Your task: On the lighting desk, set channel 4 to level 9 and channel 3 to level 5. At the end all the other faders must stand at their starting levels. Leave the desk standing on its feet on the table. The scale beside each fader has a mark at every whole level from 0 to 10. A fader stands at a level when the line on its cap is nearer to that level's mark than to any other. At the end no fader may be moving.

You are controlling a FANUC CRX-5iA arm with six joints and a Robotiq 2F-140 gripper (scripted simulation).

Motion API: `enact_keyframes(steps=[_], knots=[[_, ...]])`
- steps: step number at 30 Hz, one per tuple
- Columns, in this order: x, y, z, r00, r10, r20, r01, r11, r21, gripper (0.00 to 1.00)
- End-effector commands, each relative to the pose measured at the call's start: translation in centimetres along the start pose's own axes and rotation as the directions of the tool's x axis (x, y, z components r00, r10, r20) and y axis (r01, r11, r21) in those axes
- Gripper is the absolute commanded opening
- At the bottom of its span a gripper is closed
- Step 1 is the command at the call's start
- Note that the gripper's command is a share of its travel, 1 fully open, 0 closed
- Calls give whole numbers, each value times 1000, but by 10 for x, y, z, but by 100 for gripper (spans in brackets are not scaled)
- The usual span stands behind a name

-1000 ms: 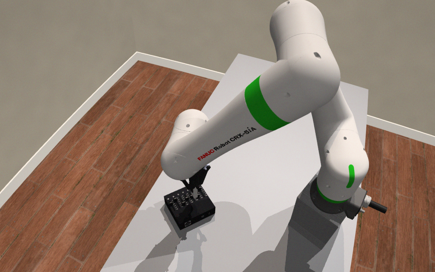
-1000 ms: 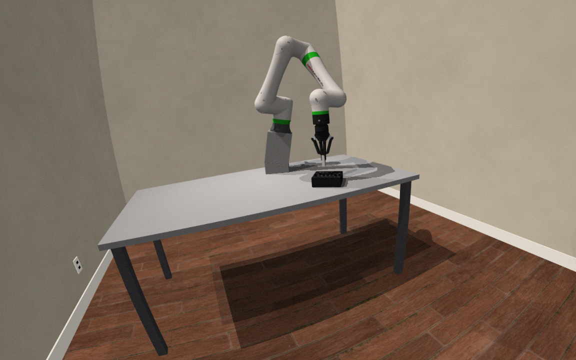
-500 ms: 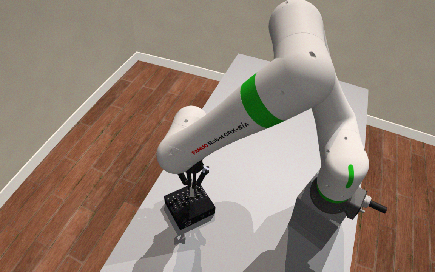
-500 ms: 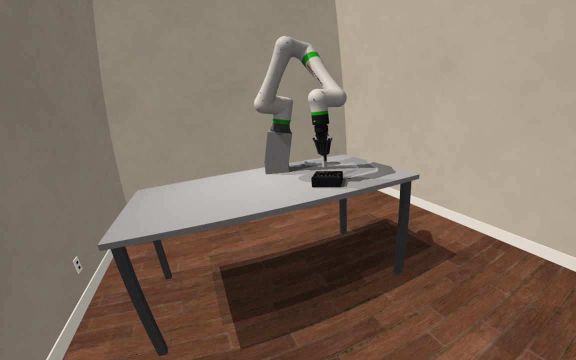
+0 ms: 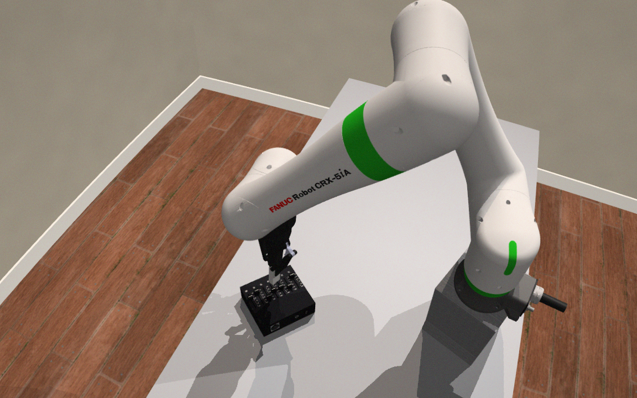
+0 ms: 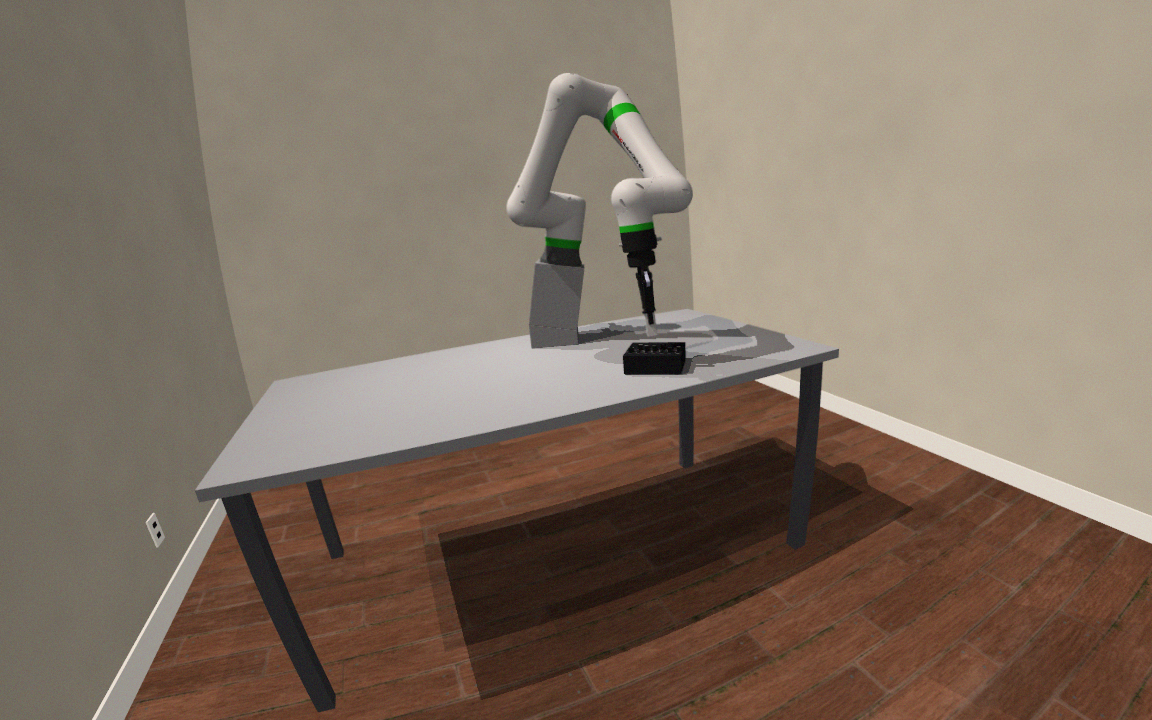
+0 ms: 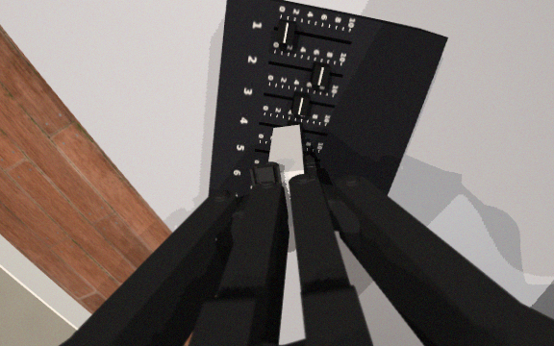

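Your pincer (image 7: 287, 144) is fully closed with nothing between the fingers; the pale pads are pressed together into one blade. In the wrist view that blade sits over the channel 4 row of the desk (image 7: 383, 96), hiding that fader's cap, so you can't read channel 4's level. Contact with the cap can't be told.

Desk is a small black box, flat on the tabletop (image 5: 360, 237), near the edge on the wood-floor side, well apart from the arm's grey pedestal (image 5: 452, 326). In the exterior view it sits near the far right end of the tabletop (image 6: 437, 394), below the pincer (image 6: 649, 317).

Wrist view shows the desk turned sideways: channel numbers 1 to 6 run down the left, scales run left to right from 0 to 10.
- Channel 1 fader (image 7: 285, 33): cap line low, near 1 to 2.
- Channel 2 fader (image 7: 321, 75): about 6 to 7.
- Channel 3 fader (image 7: 301, 106): around 5, but the marks are too small to be sure.
- Channels 5 and 6: mostly hidden behind the fingers; levels unreadable.

From the top view the arm (image 5: 360, 148) reaches out over the tabletop, and the pincer (image 5: 275, 282) points down onto the middle of the desk (image 5: 291, 309). Caps there are too small to read.
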State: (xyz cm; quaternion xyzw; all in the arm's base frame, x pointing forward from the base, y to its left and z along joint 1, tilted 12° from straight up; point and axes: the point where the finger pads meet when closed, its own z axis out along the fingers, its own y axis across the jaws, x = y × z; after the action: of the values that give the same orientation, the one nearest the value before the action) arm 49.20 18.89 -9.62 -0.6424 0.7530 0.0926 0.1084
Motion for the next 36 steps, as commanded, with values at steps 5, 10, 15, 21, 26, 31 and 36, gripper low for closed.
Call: enact_keyframes(steps=[5, 10, 15, 21, 26, 31, 36], knots=[[-1, -14, 1, 892, 453, 3, -453, 891, 16, 0], [-1, -17, 1, 771, 637, 18, -637, 771, 12, 0], [-1, -20, 1, 603, 797, 30, -798, 603, 4, 0], [-1, -20, 1, 361, 932, 35, -933, 361, -3, 0], [-1, -20, 1, 153, 988, 32, -988, 153, -2, 0], [-1, -20, 1, -58, 998, 27, -998, -59, 13, 0], [-1, -20, 1, -257, 966, 29, -965, -258, 55, 0]])
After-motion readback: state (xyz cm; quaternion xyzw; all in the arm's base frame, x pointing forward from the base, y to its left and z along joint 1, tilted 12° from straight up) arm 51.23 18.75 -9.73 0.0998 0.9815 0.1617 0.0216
